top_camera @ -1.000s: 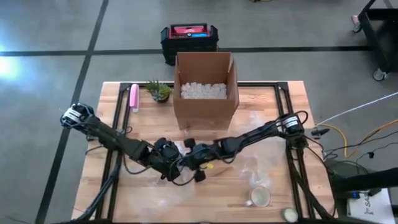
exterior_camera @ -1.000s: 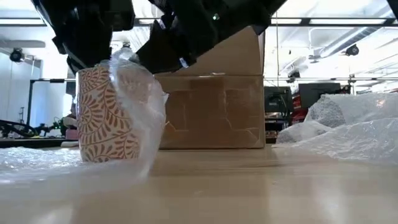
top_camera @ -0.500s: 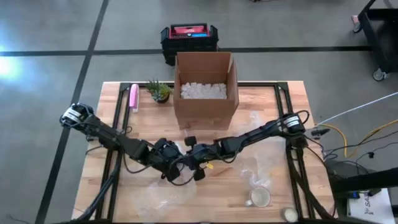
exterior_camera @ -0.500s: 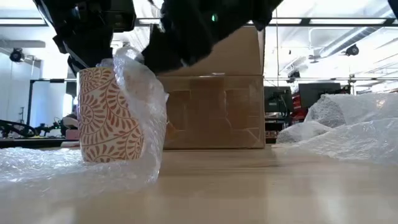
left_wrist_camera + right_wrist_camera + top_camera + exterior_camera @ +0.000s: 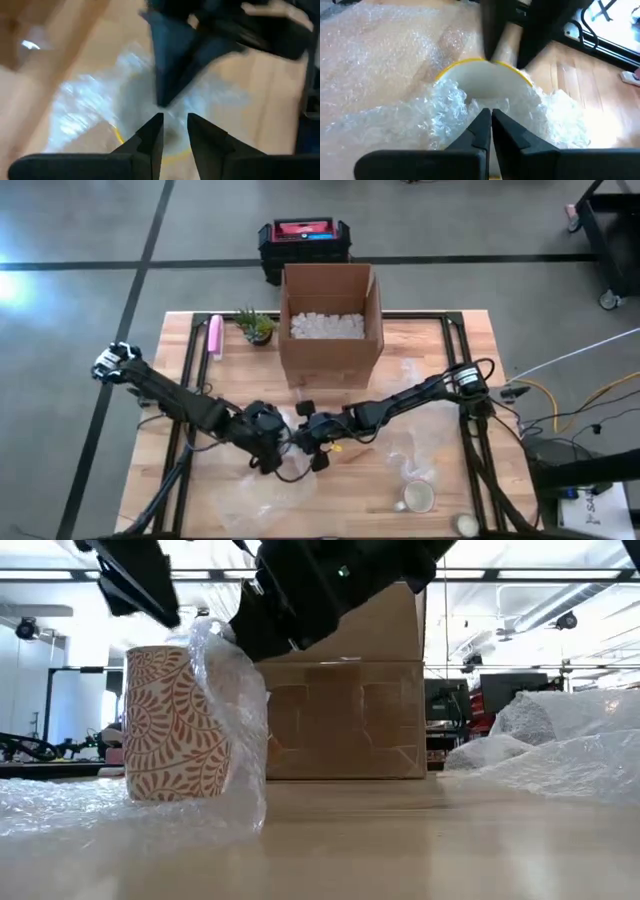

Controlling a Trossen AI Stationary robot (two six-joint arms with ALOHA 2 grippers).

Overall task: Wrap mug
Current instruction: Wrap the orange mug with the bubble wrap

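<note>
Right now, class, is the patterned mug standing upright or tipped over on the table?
Upright. In the low view the patterned mug stands flat on the table, its rim level, with bubble wrap draped down one side.

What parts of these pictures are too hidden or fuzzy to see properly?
- The orange leaf-patterned mug: in the high view both arms cover it; in the low view clear bubble wrap hides its right side.
- The left gripper: the left wrist view is blurred, so what lies under it is unclear.
- The right gripper: its jaws pinch bubble wrap at the mug's rim; the rim beneath is covered.
- The white mug is too small for details.
</note>
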